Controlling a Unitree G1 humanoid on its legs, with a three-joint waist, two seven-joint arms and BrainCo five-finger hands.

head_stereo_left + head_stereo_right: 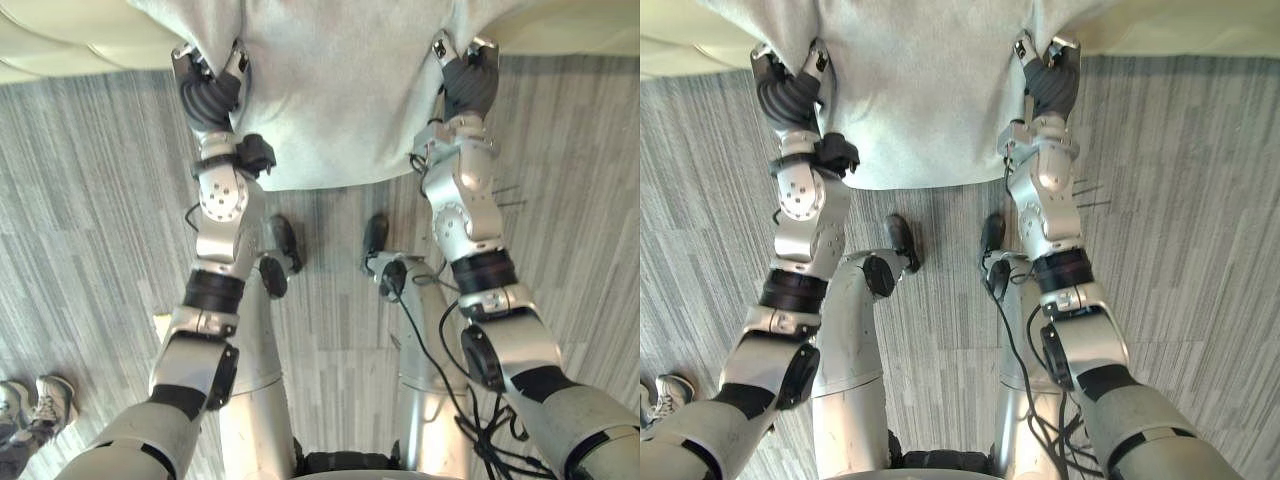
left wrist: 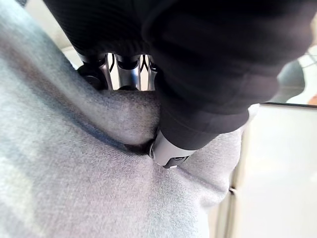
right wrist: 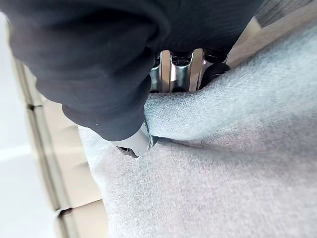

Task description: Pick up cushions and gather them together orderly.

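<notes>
A large grey fabric cushion (image 1: 340, 90), at 12 o'clock over the grey wood-plank floor (image 1: 560, 200), is pinched by left hand (image 1: 210, 95) and right hand (image 1: 468, 85); either shallow fold could slip, dropping 1 side.

Upper frame edge cuts off the grey cushion (image 1: 340, 90). Its pinched folds hide the fingertips of left hand (image 1: 210, 97) and right hand (image 1: 470, 85). Shoes (image 1: 38, 405) at lower left are cropped.

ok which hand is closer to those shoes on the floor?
Left. The left hand grips the grey cushion at its left edge, on the side where the shoes stand on the floor. The right hand grips the cushion's opposite edge, farther from them.
</notes>
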